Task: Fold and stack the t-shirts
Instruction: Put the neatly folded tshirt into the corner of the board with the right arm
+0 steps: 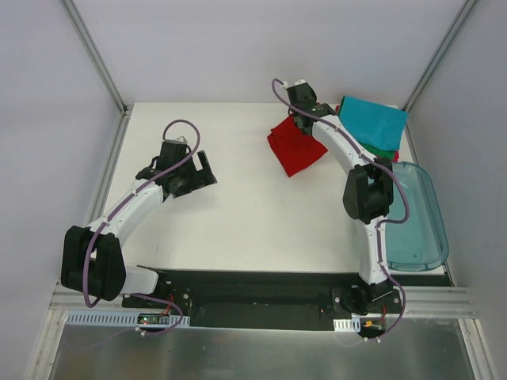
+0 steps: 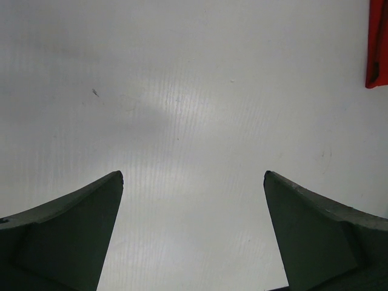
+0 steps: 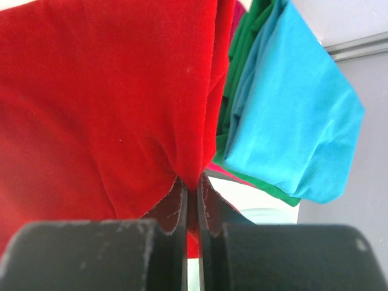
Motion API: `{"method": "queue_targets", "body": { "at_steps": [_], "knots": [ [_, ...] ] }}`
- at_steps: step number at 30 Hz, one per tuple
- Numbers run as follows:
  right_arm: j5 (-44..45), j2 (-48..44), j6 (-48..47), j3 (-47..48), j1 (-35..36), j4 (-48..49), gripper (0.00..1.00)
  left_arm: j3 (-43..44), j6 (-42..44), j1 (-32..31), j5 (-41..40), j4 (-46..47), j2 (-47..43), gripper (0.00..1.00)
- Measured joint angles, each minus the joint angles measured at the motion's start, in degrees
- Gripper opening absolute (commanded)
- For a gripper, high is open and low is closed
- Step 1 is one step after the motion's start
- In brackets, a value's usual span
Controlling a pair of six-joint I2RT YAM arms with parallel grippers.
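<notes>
Pinching the bunched red t-shirt (image 1: 295, 152) at the far right of the desk (image 1: 238, 214), the right hand (image 3: 193, 189) grips it tightly beside the folded teal tee (image 1: 374, 119) stacked on a green tee (image 1: 382, 149), so this last shirt seems not yet stacked, while the left hand (image 2: 193, 174) hangs wide and empty.

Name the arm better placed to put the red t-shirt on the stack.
Right. The right fingers are shut on the red t-shirt beside the teal-topped stack; the left fingers hang open over the table.
</notes>
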Motion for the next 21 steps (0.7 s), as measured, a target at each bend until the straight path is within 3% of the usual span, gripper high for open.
{"method": "queue_targets", "body": {
  "at_steps": [8, 21],
  "knots": [
    [-1.49, 0.2, 1.66, 1.97, -3.54, 0.61, 0.01, 0.02, 0.81, 0.72, -0.22, -1.18, 0.02, 0.99],
    [6.36, 0.2, 3.45, 9.53, -5.9, 4.98, 0.01, 1.03, 1.53, 1.11, -1.62, -2.69, 0.59, 0.99]
  ]
}}
